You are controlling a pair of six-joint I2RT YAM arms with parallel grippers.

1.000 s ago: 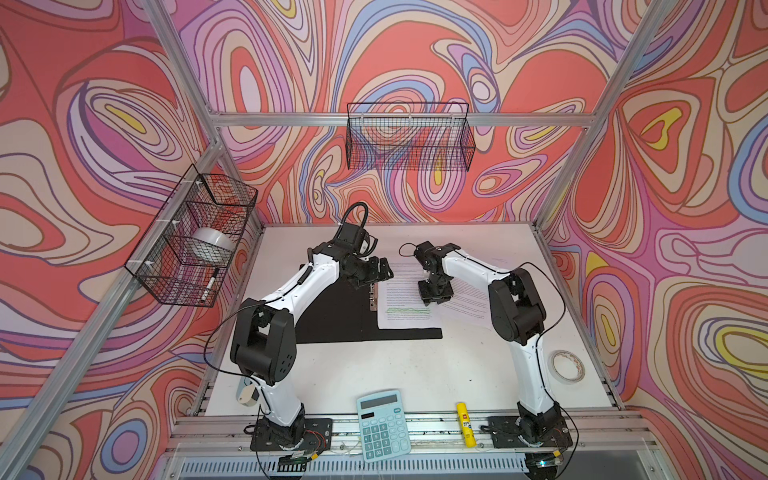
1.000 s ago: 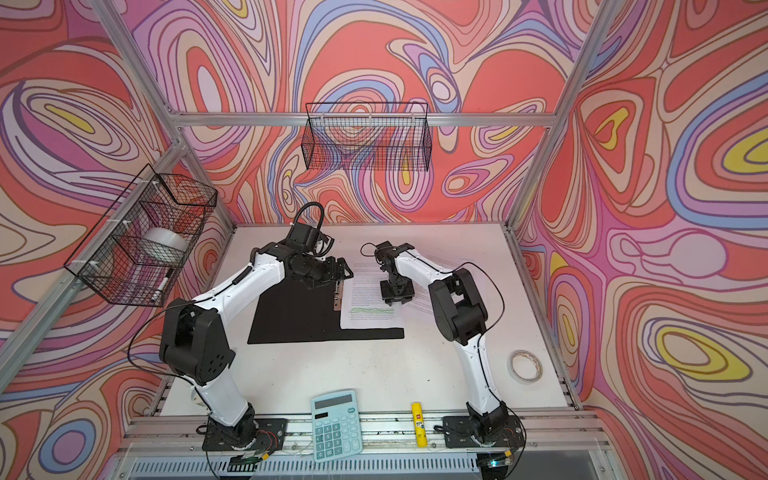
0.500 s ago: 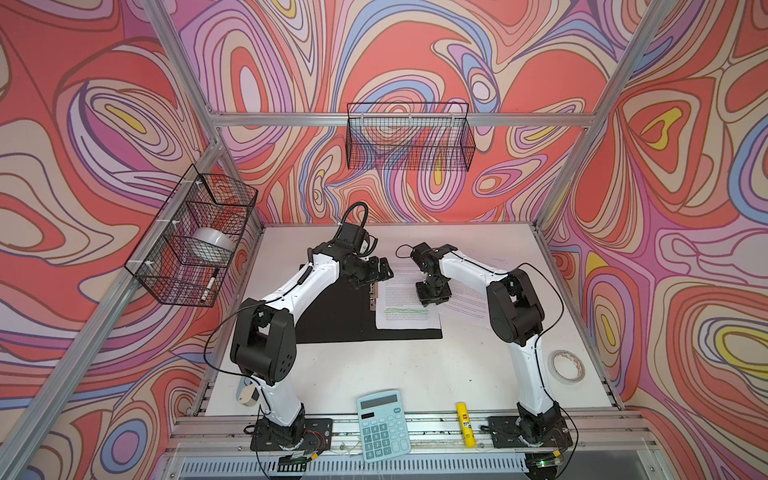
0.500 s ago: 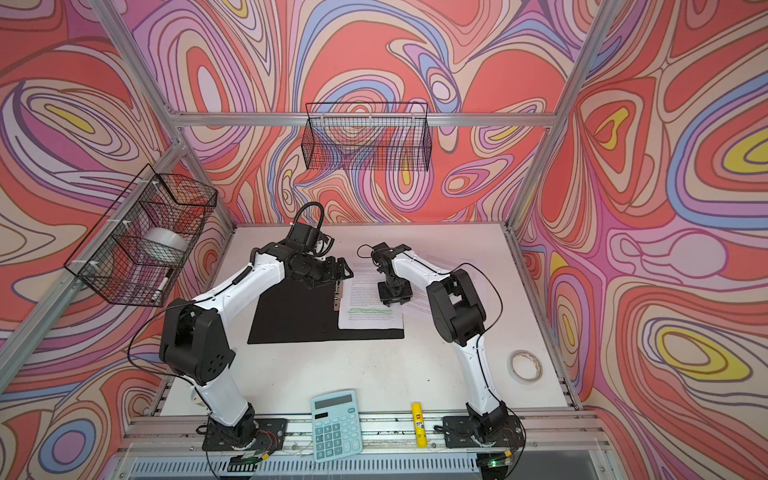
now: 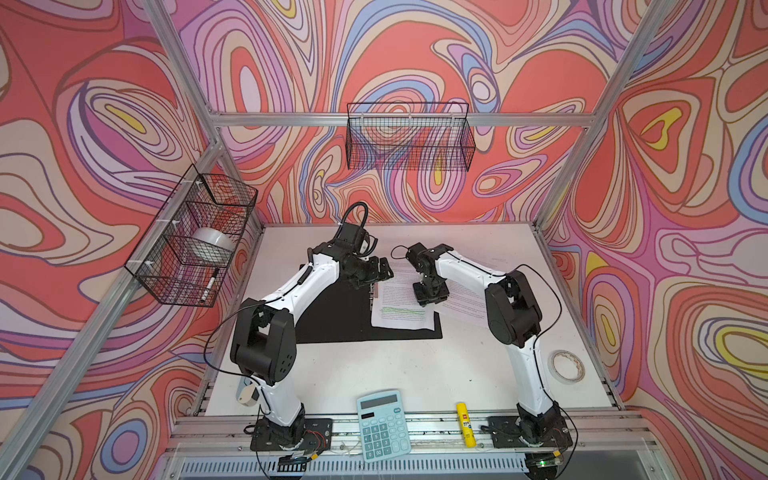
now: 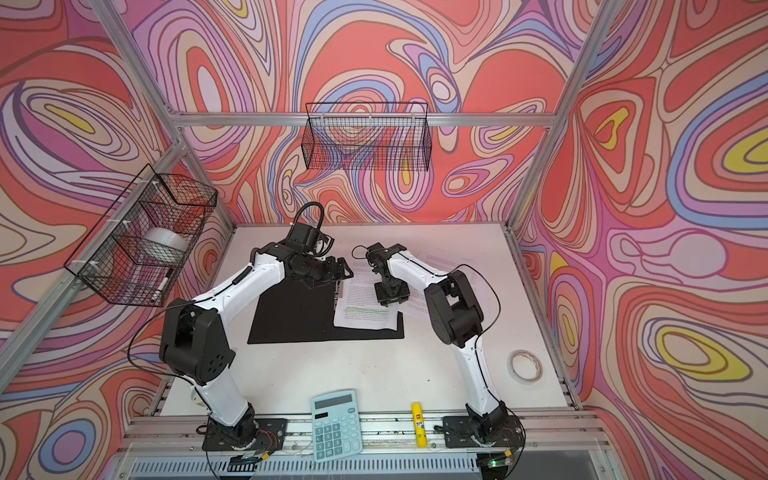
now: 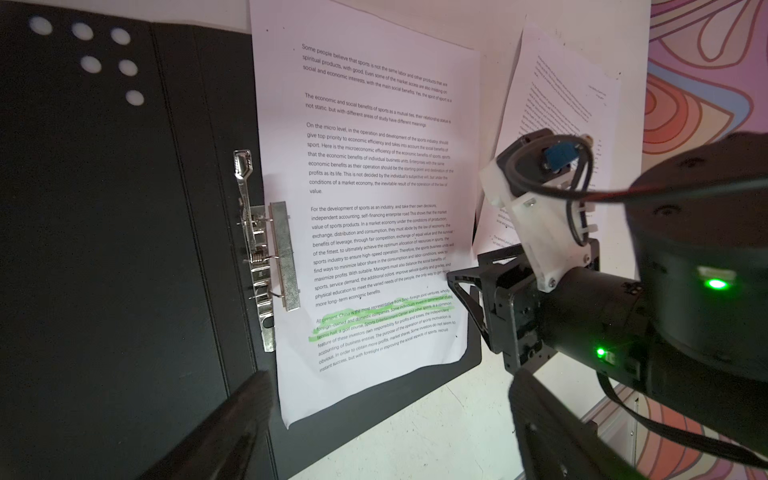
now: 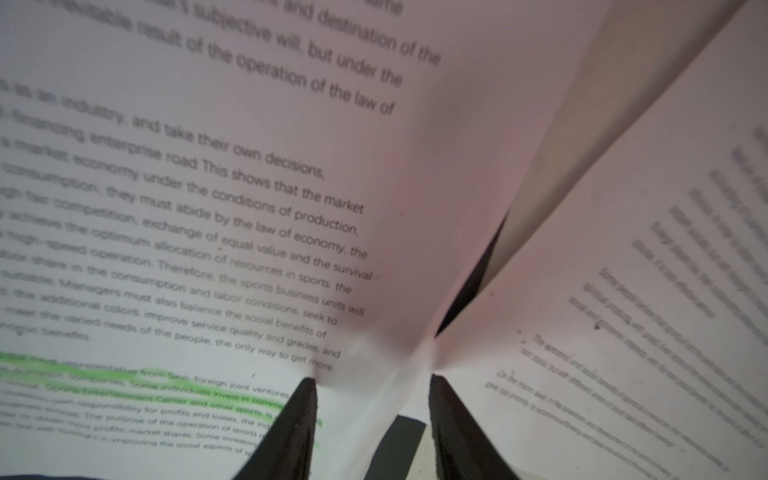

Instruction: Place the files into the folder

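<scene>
The folder (image 5: 332,316) lies open in the middle of the worktop (image 5: 374,374). The files (image 5: 399,311) rest on its right half, their left edge just beside the clip bar (image 7: 284,253). A loose sheet (image 5: 465,307) lies to their right, mostly off the folder. The left end effector (image 5: 380,272) hangs over the folder's far edge. The right end effector (image 5: 431,296) sits on the files' right edge. At the front edge lies a calculator (image 5: 384,424), a glue stick (image 5: 465,424) to its right, and a tape roll (image 5: 567,365) further right.
</scene>
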